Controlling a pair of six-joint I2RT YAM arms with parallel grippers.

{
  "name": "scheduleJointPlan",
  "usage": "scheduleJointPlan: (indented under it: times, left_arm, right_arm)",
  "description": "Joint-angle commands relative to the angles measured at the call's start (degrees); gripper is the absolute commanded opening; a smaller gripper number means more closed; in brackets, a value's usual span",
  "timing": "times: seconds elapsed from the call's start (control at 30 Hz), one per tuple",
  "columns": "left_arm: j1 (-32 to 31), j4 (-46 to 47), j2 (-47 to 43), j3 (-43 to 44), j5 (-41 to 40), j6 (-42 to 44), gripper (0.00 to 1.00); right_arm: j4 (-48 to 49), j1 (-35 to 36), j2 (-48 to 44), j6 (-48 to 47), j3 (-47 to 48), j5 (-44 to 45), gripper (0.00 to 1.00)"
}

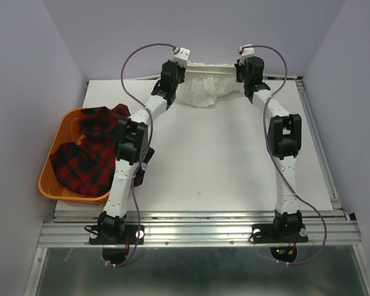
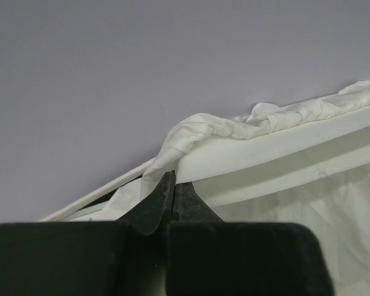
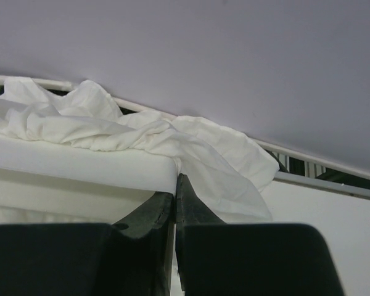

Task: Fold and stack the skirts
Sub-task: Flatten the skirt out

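Note:
The white skirt [image 1: 200,91] hangs stretched between both grippers above the table's far edge, its waistband taut and its ruffled cloth drooping to the table. My left gripper [image 1: 179,72] is shut on the skirt's left waistband corner; in the left wrist view the gripper [image 2: 172,177] pinches the cloth [image 2: 246,154]. My right gripper [image 1: 242,72] is shut on the right corner; in the right wrist view the gripper [image 3: 176,179] pinches the cloth [image 3: 80,163]. Red-and-black plaid skirts [image 1: 80,163] lie heaped in the orange basket [image 1: 45,185] at the left.
The white table [image 1: 222,166] spreads between the two arms. The basket sits against the left arm's side, with plaid cloth spilling over its rim by the left forearm. Purple walls close in on the back and both sides. A metal rail [image 1: 197,229] runs along the near edge.

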Motion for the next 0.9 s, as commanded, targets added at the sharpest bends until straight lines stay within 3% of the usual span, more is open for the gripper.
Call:
scheduleJointPlan:
  times: [0.0, 0.17, 0.27, 0.37, 0.5, 0.6, 0.87]
  left_arm:
    - [5.5, 15.7, -1.8, 2.6, -8.3, 6.6, 0.00]
    - [7.6, 19.9, -0.3, 8.2, -7.8, 3.8, 0.00]
    - [8.0, 24.2, -3.1, 3.1, -3.8, 5.5, 0.00]
    - [7.8, 26.7, -7.8, -7.2, 1.0, 9.8, 0.00]
    - [7.3, 36.3, -16.0, -32.9, 7.1, 18.4, 0.00]
    - [7.0, 42.0, -24.0, -47.3, 8.8, 22.5, 0.00]
    - [5.8, 43.4, -35.0, -67.7, 8.0, 23.6, 0.00]
  right_arm:
    - [7.8, -4.4, 2.0, -2.0, 7.9, 10.5, 0.01]
    - [12.6, -4.4, -0.1, -0.4, 8.7, 11.7, 0.01]
    - [20.8, -4.4, -6.7, 0.1, -3.5, 7.0, 0.01]
    - [23.3, -4.4, -10.3, -3.6, -13.5, 2.4, 0.01]
    - [26.7, -4.4, -16.0, -9.9, -28.3, -5.5, 0.01]
    - [27.2, -4.4, -21.1, -12.5, -39.0, -11.4, 0.01]
    - [21.7, -4.4, -29.9, -13.3, -53.5, -16.1, 0.01]
